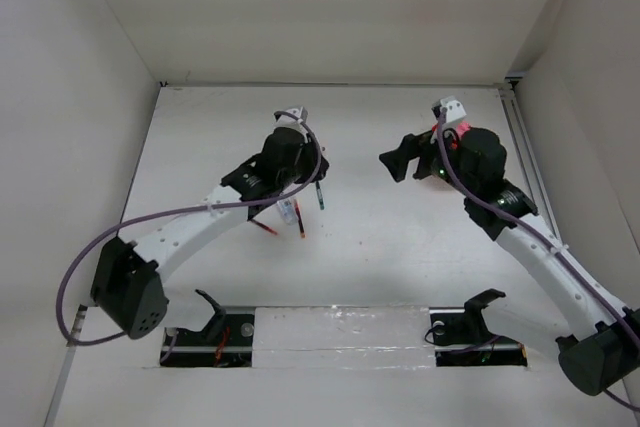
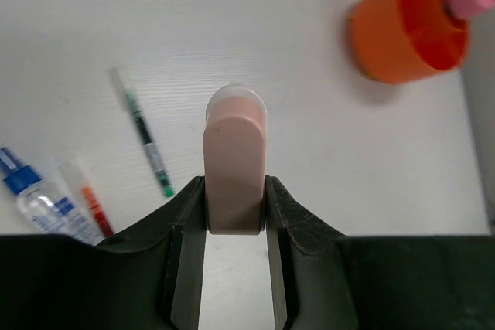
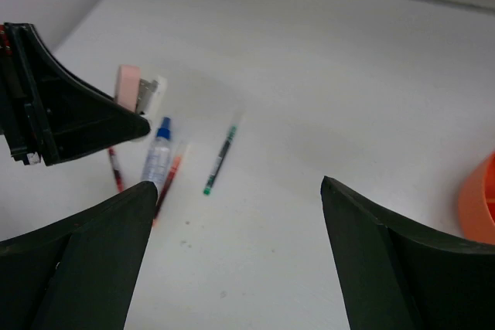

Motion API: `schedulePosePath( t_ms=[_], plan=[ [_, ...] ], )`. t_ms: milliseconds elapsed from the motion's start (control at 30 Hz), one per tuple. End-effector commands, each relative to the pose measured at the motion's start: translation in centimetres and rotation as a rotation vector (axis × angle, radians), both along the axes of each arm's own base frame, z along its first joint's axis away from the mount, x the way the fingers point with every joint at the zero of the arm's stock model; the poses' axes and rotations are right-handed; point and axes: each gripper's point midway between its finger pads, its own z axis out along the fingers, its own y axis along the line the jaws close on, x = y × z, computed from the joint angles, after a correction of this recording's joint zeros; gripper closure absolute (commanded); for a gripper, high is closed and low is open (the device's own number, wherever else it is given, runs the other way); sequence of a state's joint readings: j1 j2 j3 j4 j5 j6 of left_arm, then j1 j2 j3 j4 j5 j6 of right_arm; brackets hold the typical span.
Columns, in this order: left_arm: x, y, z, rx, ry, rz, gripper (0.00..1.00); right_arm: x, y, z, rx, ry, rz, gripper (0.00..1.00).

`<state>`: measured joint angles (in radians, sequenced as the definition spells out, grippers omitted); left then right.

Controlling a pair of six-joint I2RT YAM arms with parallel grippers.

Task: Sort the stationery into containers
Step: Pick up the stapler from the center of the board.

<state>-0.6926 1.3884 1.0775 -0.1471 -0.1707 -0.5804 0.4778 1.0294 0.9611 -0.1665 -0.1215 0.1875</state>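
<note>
The eraser [image 2: 236,152] looks light and stiff with a slightly rubbery skin, so a modest squeeze should keep it from slipping. Its flat long sides are the best place to hold it. The left gripper [image 2: 234,195] is clamped on those sides near one end, and most of the block sticks out past the fingertips. The tub [image 2: 387,36] sits well ahead and to the right of those fingers. The green pen [image 2: 147,141], a red pen [image 2: 91,202] and the bottle [image 2: 39,199] lie to their left. The right gripper [image 3: 238,187] is spread wide and holds nothing.

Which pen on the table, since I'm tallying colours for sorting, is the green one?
The dark green pen, lying apart, closest to the pink eraser in the left tool; the red pen lies right beside the blue-capped bottle.
</note>
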Motion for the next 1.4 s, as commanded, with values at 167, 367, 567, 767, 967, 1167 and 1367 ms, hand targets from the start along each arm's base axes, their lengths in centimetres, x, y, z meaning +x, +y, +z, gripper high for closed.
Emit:
schedulePosePath(
  t_ms=[167, 367, 567, 767, 967, 1167, 1367],
  plan=[
    [-8.3, -6.6, 11.0, -0.374, -0.347, -0.651, 1.0, -6.8, 3.4, 10.7, 0.264, -0.332, 0.492, 0.08],
    [-13.4, -6.6, 13.4, -0.47, -0.457, -0.885, 1.0, -8.8, 4.2, 12.1, 0.385, -0.313, 0.624, 0.08],
    [-16.6, -5.9, 16.1, -0.53, -0.553, -1.021, 1.0, -11.1, 5.5, 11.8, 0.506, -0.305, 0.747, 0.08],
    [-17.5, -5.7, 16.7, -0.548, -0.571, -1.059, 1.0, -13.0, 7.3, 11.8, 0.545, -0.283, 0.842, 0.08],
    [-17.7, -5.6, 16.8, -0.549, -0.581, -1.06, 1.0, -14.1, 8.7, 12.6, 0.561, -0.283, 0.876, 0.08],
    [-18.1, -5.2, 17.4, -0.553, -0.603, -1.062, 1.0, -12.8, 9.9, 11.0, 0.573, -0.222, 0.864, 0.16],
    [-18.1, -5.2, 17.2, -0.553, -0.603, -1.062, 1.0, -12.9, 10.4, 11.4, 0.592, -0.233, 0.892, 0.36]
  ],
)
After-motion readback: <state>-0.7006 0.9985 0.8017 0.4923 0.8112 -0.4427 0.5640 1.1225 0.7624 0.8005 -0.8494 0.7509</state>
